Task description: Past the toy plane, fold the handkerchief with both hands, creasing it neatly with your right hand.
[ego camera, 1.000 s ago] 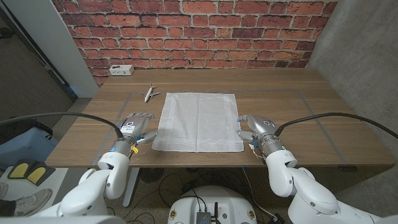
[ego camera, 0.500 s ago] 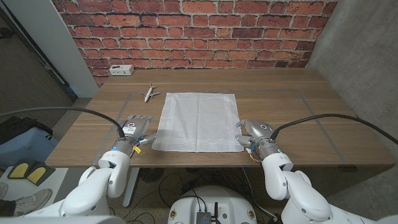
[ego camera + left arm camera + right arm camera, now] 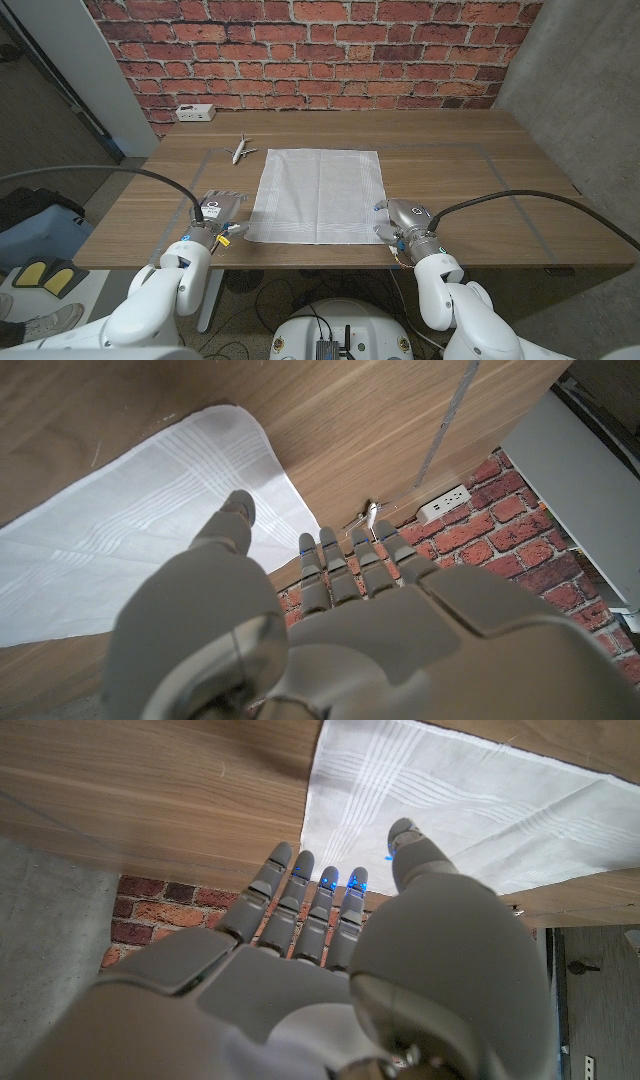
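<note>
Head view has both hands drawn back toward the near table edge over the last second; the right hand [image 3: 404,220] has slid from beside the cloth's right edge onto its near right corner, while the left hand [image 3: 214,213] sits just beside the near left corner; the cloth [image 3: 320,193] lies flat and unfolded, mid-table, with the plane [image 3: 242,150] past its far left corner; fingers on both are straight and apart, holding nothing; corner pinches look imminent.

right hand: grey, blue-lit fingers [image 3: 345,560] | arms: white shells | cables: black
</note>
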Robot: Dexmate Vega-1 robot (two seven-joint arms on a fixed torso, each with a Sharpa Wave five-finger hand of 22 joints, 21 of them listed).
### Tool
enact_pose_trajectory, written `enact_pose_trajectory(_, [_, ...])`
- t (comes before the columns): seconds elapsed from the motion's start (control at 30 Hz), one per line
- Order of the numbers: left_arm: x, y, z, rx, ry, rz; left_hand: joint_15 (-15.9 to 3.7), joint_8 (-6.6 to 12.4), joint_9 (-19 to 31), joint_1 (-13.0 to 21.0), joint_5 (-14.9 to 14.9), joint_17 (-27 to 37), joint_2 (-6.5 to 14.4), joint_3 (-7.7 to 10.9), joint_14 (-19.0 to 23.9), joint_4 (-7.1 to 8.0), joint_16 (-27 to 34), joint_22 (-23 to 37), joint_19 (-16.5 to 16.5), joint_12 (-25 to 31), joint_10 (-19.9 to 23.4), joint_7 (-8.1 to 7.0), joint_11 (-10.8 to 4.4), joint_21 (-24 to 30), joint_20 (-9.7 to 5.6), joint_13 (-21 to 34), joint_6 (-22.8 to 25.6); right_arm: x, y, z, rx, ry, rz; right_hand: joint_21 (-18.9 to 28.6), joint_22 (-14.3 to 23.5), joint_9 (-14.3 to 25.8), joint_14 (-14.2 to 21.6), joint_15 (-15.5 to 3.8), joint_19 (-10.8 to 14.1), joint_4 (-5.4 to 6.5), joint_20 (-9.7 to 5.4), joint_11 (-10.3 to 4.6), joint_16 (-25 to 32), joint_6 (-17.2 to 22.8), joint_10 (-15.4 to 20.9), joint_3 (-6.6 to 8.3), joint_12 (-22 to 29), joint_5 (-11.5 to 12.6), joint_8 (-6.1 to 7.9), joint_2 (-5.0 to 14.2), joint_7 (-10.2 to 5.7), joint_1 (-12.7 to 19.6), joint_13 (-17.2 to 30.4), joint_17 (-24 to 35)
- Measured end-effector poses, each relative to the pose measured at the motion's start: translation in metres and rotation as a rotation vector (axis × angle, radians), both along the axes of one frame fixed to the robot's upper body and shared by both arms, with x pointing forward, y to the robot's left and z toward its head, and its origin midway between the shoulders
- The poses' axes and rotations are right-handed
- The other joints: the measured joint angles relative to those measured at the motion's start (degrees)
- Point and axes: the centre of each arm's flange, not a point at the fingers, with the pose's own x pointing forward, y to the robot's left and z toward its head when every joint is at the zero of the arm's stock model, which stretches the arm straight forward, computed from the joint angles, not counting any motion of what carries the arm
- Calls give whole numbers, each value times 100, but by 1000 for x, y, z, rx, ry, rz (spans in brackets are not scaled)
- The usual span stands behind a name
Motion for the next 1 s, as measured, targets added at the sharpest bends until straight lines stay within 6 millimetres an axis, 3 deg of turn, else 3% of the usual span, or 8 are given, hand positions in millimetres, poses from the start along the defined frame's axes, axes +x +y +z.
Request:
enact_pose_trajectory(0.5, [7,-2,-3,35,68,15,9,23,0,132,0,26,49,-40,-52,-7,84,25,1,51,24,-11,-20,0,0,108,137,0,8,-7,-21,14,-16,21,27,11,-112,-11,-60,-6,-61,-174,127,-96,-149,-135,66,88,0,9,-159,234,127,316])
enact_pose_trajectory(0.77, [11,-4,-4,54,106,26,-11,66,-1,264,0,53,83,-64,-76,-32,84,24,1,91,21,-38,-22,0,0,186,226,2,12,-8,-32,30,-19,43,26,26,-183,-2,-126,55,-127,-349,234,-66,-198,-197,107,88,-43,137,-262,361,216,544])
enact_pose_trajectory(1.0, [14,-5,-5,63,140,31,1,66,-1,339,0,53,159,-69,-190,-26,84,24,-41,91,-30,-38,-4,0,42,232,226,4,14,-8,-61,58,-28,65,32,26,-183,-2,-163,51,-164,-417,378,12,-172,-233,189,88,-4,265,-336,490,285,754])
